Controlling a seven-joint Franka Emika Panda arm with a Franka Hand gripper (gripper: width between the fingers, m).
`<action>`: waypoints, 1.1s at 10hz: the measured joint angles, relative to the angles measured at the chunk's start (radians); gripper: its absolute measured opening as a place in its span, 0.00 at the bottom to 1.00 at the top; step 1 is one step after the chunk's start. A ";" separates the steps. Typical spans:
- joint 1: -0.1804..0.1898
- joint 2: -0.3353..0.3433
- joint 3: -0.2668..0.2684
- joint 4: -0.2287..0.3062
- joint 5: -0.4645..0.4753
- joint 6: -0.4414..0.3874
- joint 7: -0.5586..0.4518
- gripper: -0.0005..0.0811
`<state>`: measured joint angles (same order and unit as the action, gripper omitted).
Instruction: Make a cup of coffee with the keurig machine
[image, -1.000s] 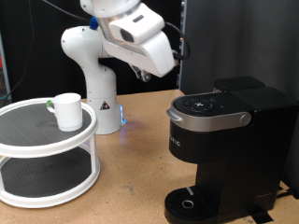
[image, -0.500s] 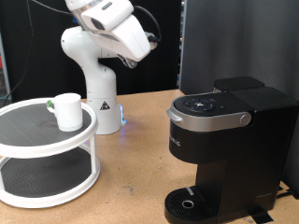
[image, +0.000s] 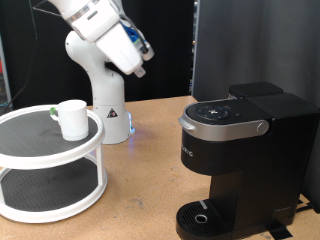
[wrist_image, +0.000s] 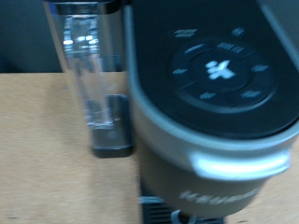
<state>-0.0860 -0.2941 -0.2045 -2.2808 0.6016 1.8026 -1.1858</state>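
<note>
The gripper (image: 141, 52) hangs high above the worktop's rear, in front of the white arm base (image: 104, 90); its fingers are blurred, so I cannot tell whether they are spread or closed, and nothing shows between them. The cup (image: 71, 118) stands upright on the top tier of a round white stand (image: 50, 150), below the gripper toward the exterior view's left. The keurig machine (image: 240, 160) sits toward the right, lid down, drip base bare. The wrist view, blurred, shows its buttons and a clear water tank (wrist_image: 91, 79).
</note>
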 joint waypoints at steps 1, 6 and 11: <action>-0.009 0.001 -0.020 0.019 -0.063 -0.113 -0.037 0.01; -0.017 -0.017 -0.031 -0.020 0.001 -0.011 0.060 0.01; -0.051 -0.082 -0.030 -0.103 0.065 0.110 0.135 0.01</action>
<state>-0.1370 -0.3765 -0.2346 -2.3836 0.6661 1.9131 -1.0510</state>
